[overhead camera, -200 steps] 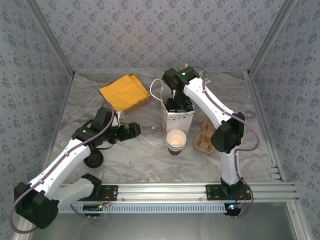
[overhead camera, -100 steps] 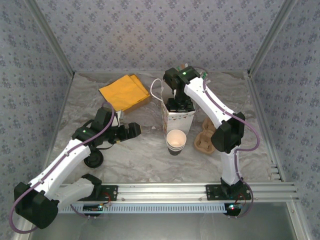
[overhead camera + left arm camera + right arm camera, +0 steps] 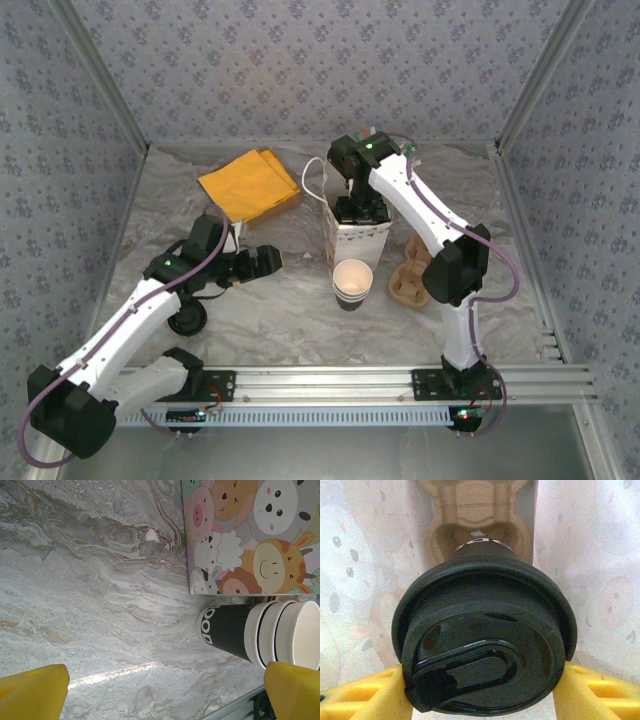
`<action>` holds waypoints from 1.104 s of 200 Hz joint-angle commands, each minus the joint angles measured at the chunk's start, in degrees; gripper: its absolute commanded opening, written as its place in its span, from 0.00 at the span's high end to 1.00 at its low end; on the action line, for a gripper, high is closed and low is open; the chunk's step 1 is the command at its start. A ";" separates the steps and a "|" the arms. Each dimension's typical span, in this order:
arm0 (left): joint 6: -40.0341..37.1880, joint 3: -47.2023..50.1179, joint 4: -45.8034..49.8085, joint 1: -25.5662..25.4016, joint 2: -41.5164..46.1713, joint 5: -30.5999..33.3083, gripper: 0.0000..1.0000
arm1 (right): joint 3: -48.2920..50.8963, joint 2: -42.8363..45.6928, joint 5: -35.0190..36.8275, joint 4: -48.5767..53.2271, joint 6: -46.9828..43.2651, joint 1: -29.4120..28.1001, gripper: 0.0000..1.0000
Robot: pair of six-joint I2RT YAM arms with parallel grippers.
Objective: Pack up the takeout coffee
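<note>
The packing step is under way. The right gripper [image 3: 482, 682] is clamped on a dark cup with a black plastic lid [image 3: 485, 640]. It is down inside the white cartoon-animal paper bag [image 3: 352, 242], above a brown moulded-pulp carrier [image 3: 475, 525] on the bag's floor. The next move probably calls for a straight descent into a carrier well, then release, since the bag walls crowd both sides. The small stack of cream-rimmed dark paper cups stands on the marbled surface [image 3: 290, 310] just in front of the bag. Left of the bag, the left gripper [image 3: 262, 260] hangs wide open and empty, with free room around it.
</note>
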State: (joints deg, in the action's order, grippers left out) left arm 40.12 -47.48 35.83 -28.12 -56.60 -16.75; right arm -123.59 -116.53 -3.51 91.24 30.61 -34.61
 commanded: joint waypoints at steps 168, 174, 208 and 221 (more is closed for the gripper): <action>0.40 0.47 -0.68 -0.29 1.98 -0.58 0.00 | -0.85 -0.72 0.17 1.85 0.33 0.53 0.33; 0.36 0.46 -0.68 -0.32 2.01 -0.59 0.00 | -0.78 -0.72 0.06 1.81 0.33 0.53 0.33; 0.38 0.46 -0.68 -0.35 1.97 -0.62 0.00 | -0.75 -0.80 -0.17 1.75 0.24 0.55 0.33; 0.32 0.46 -0.72 -0.37 2.11 -0.65 0.00 | -1.03 -0.90 -0.14 1.92 0.15 0.57 0.33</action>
State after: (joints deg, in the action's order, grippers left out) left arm 40.12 -47.27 35.81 -28.14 -55.59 -16.75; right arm -123.59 -116.60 -3.49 91.33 30.63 -34.37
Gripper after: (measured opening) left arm 0.997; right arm 0.670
